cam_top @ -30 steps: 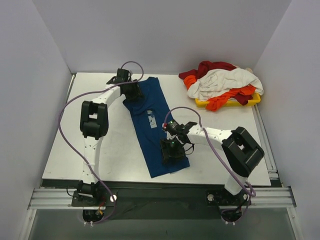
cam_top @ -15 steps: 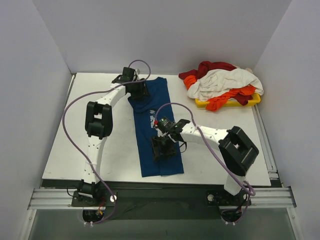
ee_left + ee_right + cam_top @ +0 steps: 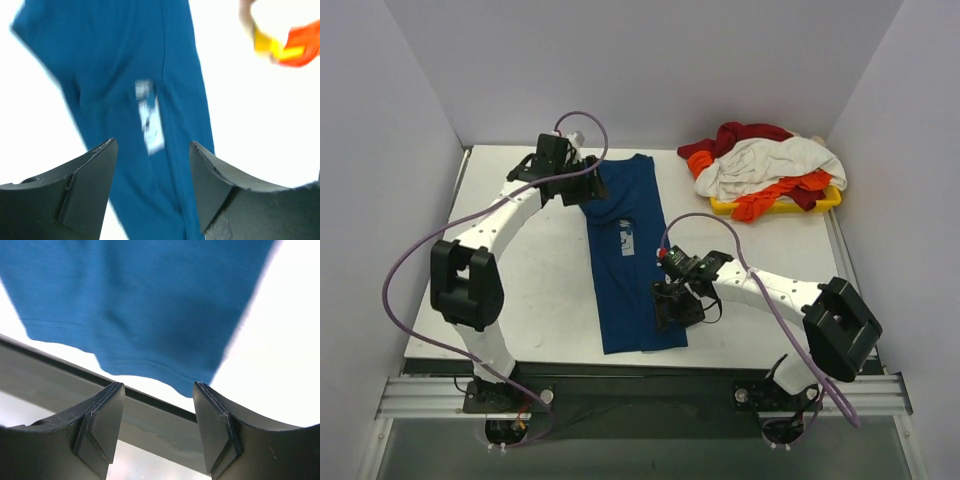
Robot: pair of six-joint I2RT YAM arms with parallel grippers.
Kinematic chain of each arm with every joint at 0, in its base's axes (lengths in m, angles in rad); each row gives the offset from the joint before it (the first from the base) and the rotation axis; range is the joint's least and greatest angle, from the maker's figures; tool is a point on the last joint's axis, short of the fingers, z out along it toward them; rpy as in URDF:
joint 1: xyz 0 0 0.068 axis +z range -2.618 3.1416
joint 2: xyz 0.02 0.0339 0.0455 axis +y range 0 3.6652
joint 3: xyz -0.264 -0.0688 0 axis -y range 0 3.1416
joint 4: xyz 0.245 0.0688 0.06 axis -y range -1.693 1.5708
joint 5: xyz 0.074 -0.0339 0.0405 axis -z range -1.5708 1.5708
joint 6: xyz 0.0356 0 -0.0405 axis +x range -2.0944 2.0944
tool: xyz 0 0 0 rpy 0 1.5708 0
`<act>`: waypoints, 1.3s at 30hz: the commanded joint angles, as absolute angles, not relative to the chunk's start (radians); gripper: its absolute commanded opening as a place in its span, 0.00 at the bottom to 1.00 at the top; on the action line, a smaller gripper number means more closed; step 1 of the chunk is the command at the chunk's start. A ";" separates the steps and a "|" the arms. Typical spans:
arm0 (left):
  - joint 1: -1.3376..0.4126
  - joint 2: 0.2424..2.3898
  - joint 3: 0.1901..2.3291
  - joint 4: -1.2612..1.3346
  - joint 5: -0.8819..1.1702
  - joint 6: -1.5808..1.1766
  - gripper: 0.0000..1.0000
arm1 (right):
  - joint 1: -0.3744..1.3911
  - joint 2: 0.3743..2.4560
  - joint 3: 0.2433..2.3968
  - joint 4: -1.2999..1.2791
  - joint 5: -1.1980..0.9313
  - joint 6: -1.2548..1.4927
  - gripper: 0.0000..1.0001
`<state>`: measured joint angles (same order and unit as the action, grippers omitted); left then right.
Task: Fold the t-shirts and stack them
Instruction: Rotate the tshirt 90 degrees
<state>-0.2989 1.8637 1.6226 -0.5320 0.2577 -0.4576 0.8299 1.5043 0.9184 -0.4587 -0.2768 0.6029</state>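
Left tool (image 3: 582,188), seen from above: spread wide, holding nothing, just leaving the far left corner of the soft dark blue t-shirt (image 3: 625,265). Shirt laid out on the white table (image 3: 520,290) as a long narrow strip, sleeves tucked in. Right tool (image 3: 677,308) at the opposite, near end, over the shirt's right edge. Probably the left tool is going to join the right one at the near end for a crosswise fold. Well to the far right of the shirt, a loose heap of dark red, white and orange t-shirts (image 3: 760,165) on a flat yellow plastic tray (image 3: 775,207), not yet folded.

From the left wrist: hard black wedge-shaped fingers (image 3: 85,195) far apart, empty gap between. Below, matte blue knit with soft lengthwise creases, the pale square print (image 3: 150,120) half swallowed by a fold.

From the right wrist: right tool (image 3: 157,425) likewise wide and empty, above the shirt's hem end. Fine-ribbed cloth, double-stitched hem, bare table just beside it.
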 commanded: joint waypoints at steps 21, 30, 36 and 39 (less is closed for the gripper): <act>-0.515 1.568 0.969 -0.676 0.340 -0.534 0.71 | 0.749 1.574 0.920 -0.538 -0.230 0.580 0.41; -0.555 1.594 0.927 -0.713 0.428 -0.522 0.71 | 0.746 1.565 0.908 -0.545 -0.247 0.595 0.41; -0.587 1.563 0.870 -0.727 0.400 -0.558 0.71 | 0.747 1.548 0.899 -0.543 -0.247 0.603 0.41; -0.607 1.555 0.832 -0.701 0.417 -0.584 0.71 | 0.747 1.545 0.894 -0.540 -0.242 0.606 0.40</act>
